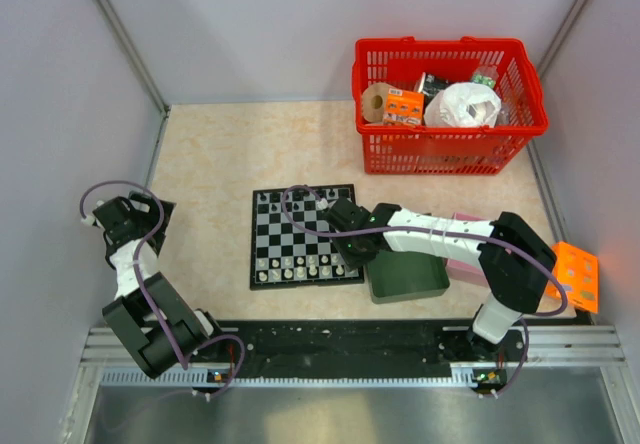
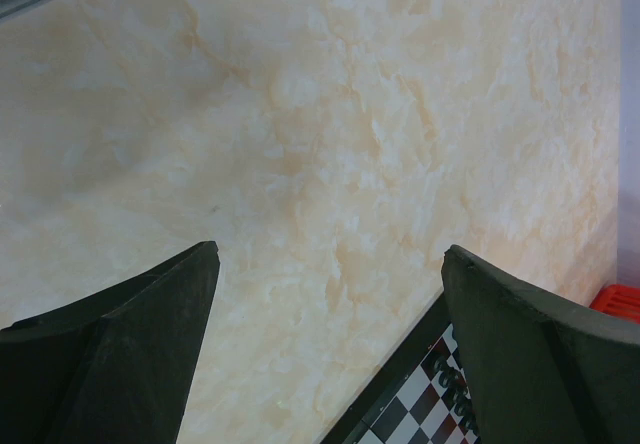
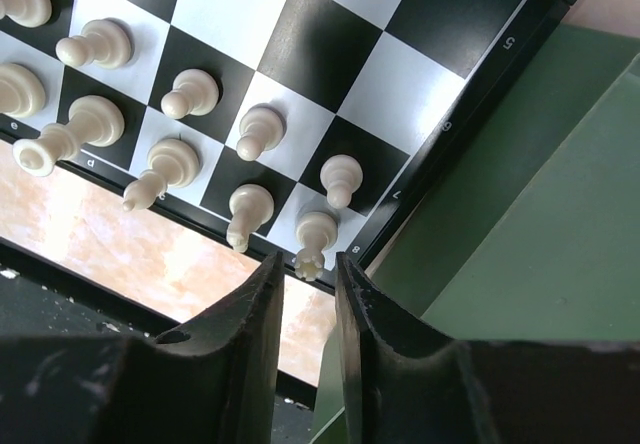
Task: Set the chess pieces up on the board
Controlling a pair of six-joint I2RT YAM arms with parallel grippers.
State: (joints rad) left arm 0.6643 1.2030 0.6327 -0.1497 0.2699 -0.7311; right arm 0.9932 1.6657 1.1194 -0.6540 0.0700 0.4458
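The right arm (image 1: 440, 232) has white link shells just behind the right claw (image 3: 308, 259), then bulky black joint housings further back. The left arm (image 1: 140, 274) has the same white and black parts. A purple cable (image 1: 285, 202) loops from behind each claw along the links. The left claw (image 2: 330, 254) has matt black, wedge-shaped fingers (image 2: 130, 354); the right claw's fingers (image 3: 220, 364) are black with pale scuffs and specks
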